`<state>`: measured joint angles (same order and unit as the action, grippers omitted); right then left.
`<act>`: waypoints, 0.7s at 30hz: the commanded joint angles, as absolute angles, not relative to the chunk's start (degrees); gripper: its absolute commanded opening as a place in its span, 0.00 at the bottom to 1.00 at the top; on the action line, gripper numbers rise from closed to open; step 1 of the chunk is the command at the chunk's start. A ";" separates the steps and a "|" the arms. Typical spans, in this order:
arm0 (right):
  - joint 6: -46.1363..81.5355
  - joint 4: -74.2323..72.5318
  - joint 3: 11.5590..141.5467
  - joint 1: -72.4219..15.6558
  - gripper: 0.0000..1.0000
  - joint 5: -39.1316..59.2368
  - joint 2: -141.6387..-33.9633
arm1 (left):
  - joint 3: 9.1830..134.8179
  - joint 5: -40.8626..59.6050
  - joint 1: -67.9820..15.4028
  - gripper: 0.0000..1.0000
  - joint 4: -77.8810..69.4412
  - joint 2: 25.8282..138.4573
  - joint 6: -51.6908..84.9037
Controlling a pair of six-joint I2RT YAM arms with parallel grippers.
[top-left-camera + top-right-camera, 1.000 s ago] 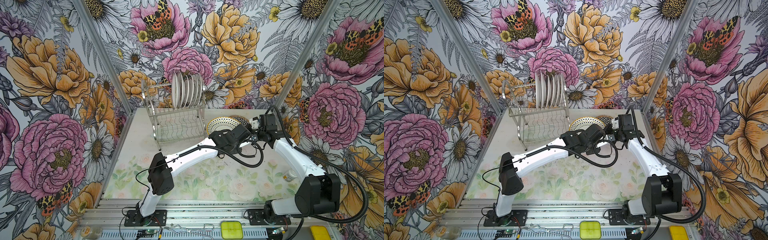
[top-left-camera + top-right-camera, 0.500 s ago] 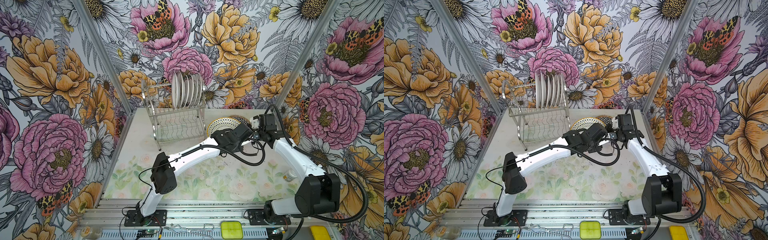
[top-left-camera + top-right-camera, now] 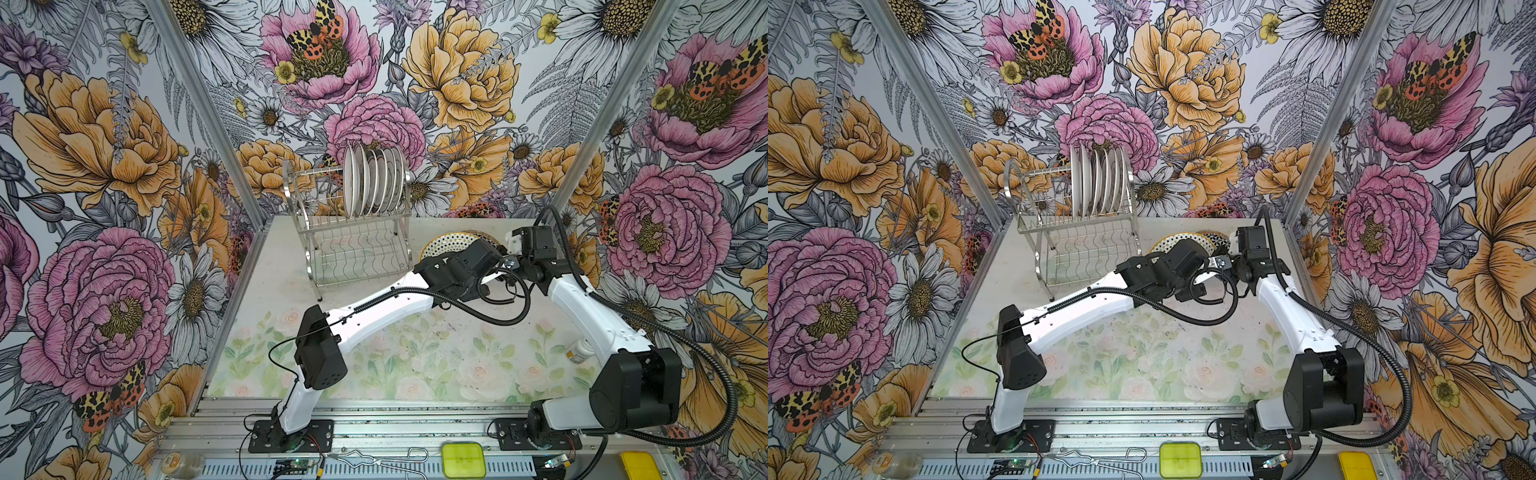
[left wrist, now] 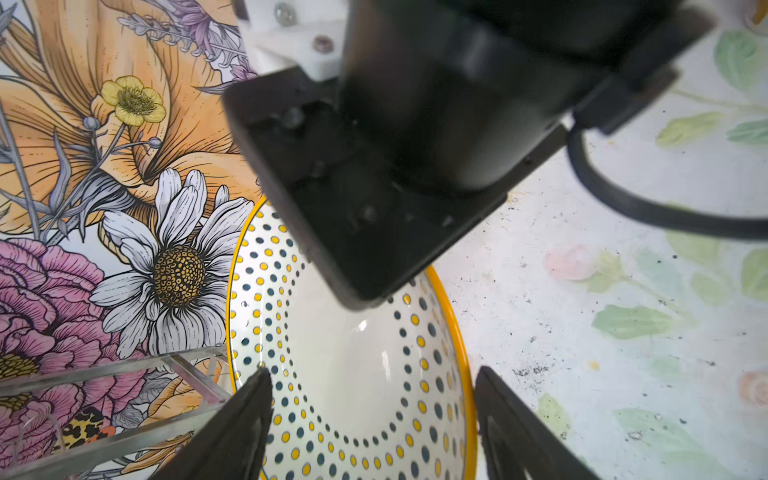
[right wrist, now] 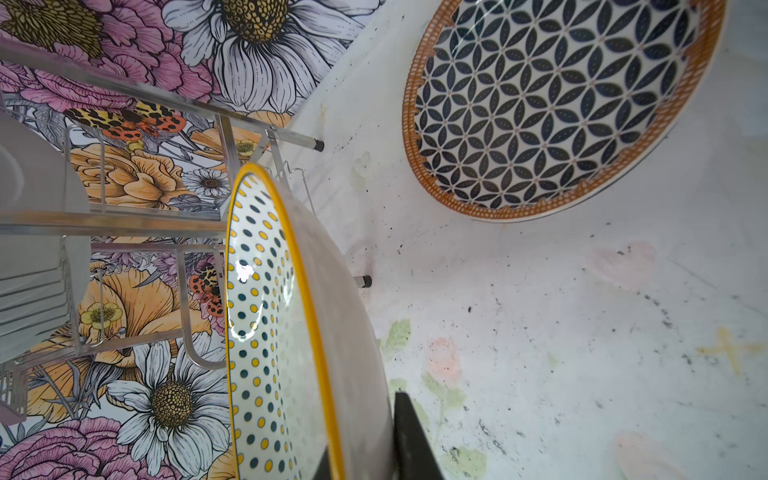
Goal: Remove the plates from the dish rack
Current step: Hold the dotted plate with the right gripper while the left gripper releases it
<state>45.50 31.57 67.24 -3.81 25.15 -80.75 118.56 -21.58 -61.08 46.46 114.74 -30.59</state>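
Note:
The dish rack [image 3: 353, 249] [image 3: 1084, 249] stands at the back of the table with several white plates [image 3: 374, 180] [image 3: 1100, 178] upright on its upper tier. A yellow-rimmed dotted plate [image 3: 446, 245] [image 5: 270, 332] hangs tilted on edge, right of the rack. My right gripper [image 5: 365, 449] is shut on its rim. My left gripper [image 4: 372, 399] is open, its fingers [image 4: 249, 415] spread to either side of the same plate [image 4: 357, 374], which they do not grip. A plate with a dark leaf pattern [image 5: 552, 104] [image 3: 1219, 239] lies flat on the table behind.
The right arm's black wrist [image 4: 415, 145] hangs close over the dotted plate. The rack's legs [image 5: 365, 281] stand just beside the plate's edge. A small bottle [image 3: 579, 351] lies at the table's right side. A yellow-green box [image 3: 463, 459] sits on the front rail.
My left gripper has opened and let go of the dotted plate. The right gripper has stayed shut on the plate's rim, and both arms have barely shifted.

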 commanded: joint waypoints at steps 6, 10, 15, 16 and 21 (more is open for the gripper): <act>45.35 27.55 72.90 -0.23 0.00 23.35 -81.68 | 115.36 -20.83 -59.29 0.88 43.94 107.40 -28.82; 45.68 25.44 73.84 1.87 0.00 20.58 -84.00 | 113.78 -22.05 -58.51 0.99 43.73 105.15 -27.50; 48.09 21.49 74.67 4.16 0.00 19.28 -88.75 | 107.46 -25.82 -56.39 0.99 40.44 98.56 -24.70; 48.67 20.97 75.00 4.43 0.00 19.07 -89.90 | 105.76 -26.45 -55.71 0.99 39.61 97.08 -23.65; 49.03 19.41 77.58 4.79 0.00 17.51 -95.65 | 98.94 -25.01 -50.72 0.99 36.82 89.96 -15.72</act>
